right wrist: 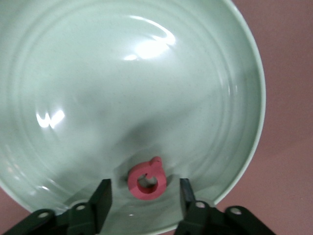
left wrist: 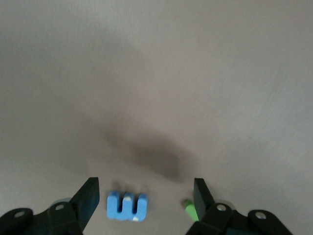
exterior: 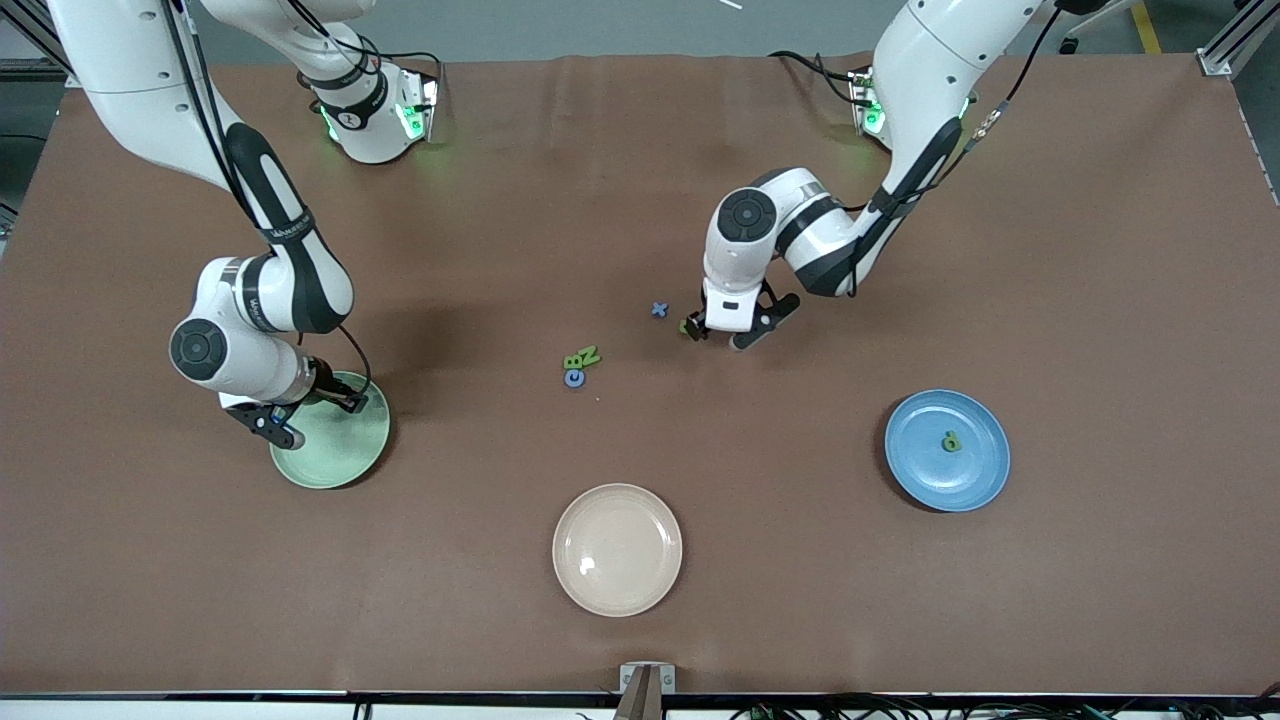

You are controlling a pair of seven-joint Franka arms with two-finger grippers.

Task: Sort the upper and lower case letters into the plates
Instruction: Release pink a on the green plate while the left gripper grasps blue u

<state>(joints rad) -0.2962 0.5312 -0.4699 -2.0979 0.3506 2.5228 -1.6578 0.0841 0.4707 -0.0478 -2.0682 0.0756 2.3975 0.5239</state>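
Observation:
The mint green plate (exterior: 345, 465) lies at the right arm's end of the table. My right gripper (exterior: 308, 412) hangs low over it, open. A red letter (right wrist: 146, 180) lies in this plate (right wrist: 146, 73) between the fingers, apart from both. My left gripper (exterior: 722, 335) is low over the table's middle, open. A blue letter (left wrist: 127, 206) lies on the cloth between its fingers, untouched. A green letter (left wrist: 190, 209) lies against one finger. The blue plate (exterior: 975, 480) at the left arm's end holds one green letter (exterior: 951, 441).
A small blue letter (exterior: 659, 310) lies beside my left gripper. A cluster of green and blue letters (exterior: 580, 365) sits nearer the front camera. A cream-beige plate (exterior: 617, 549) lies near the table's front edge. Brown cloth covers the table.

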